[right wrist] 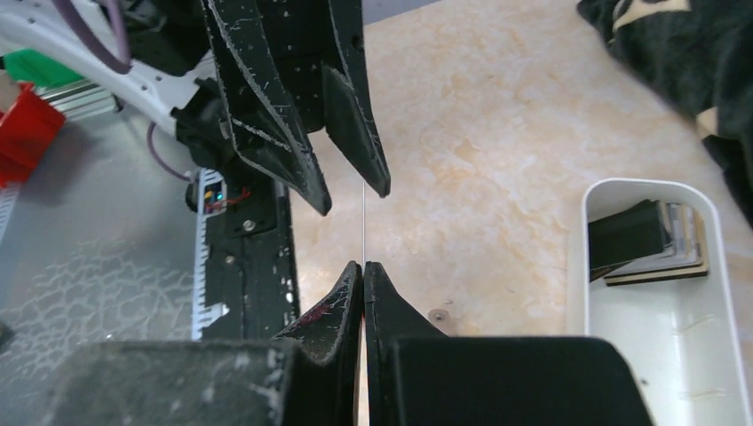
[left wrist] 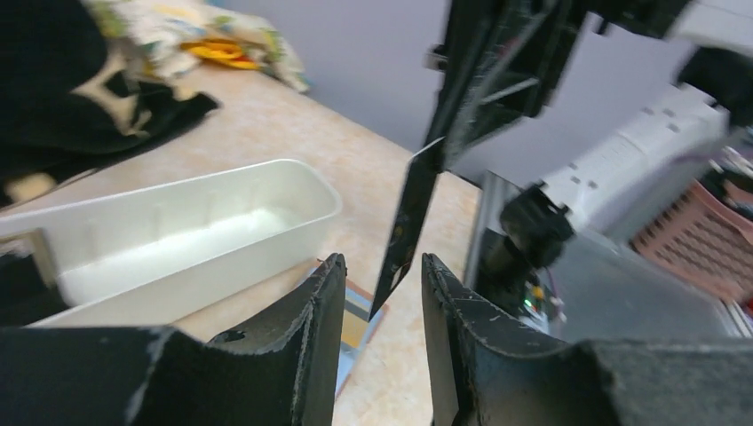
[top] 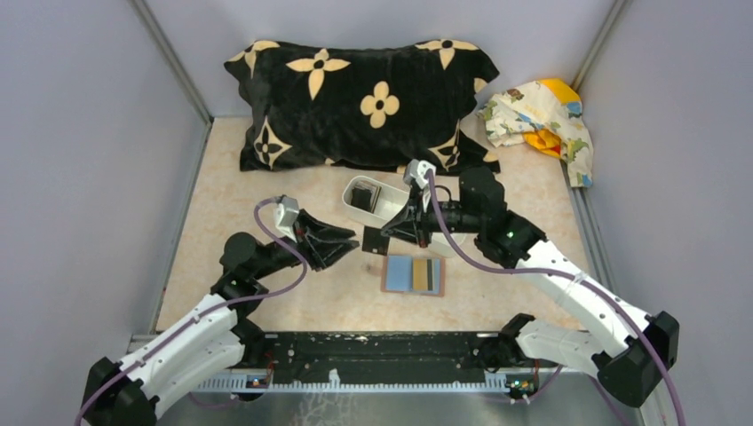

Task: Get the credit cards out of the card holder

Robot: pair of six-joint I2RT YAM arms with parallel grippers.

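Up at 11 o'clock from the holder (top: pixel 404 275), a black card (top: pixel 374 240) is pinched edge-on by the right gripper (right wrist: pixel 364 266), jaws pressed tight on it. The left gripper (left wrist: pixel 382 266) is spread, with the card hanging in the gap (touching? can't be told). It's best backed off straight toward 9 o'clock so nothing gets snagged.

No writing, brand or number can be read anywhere. The black pillow (top: pixel 360 98) bears only tan flower and star shapes. The dark card (left wrist: pixel 407 222) shows edge-on, and the stacked cards (right wrist: pixel 682 253) in the white tray (right wrist: pixel 577 311) are too small to read.
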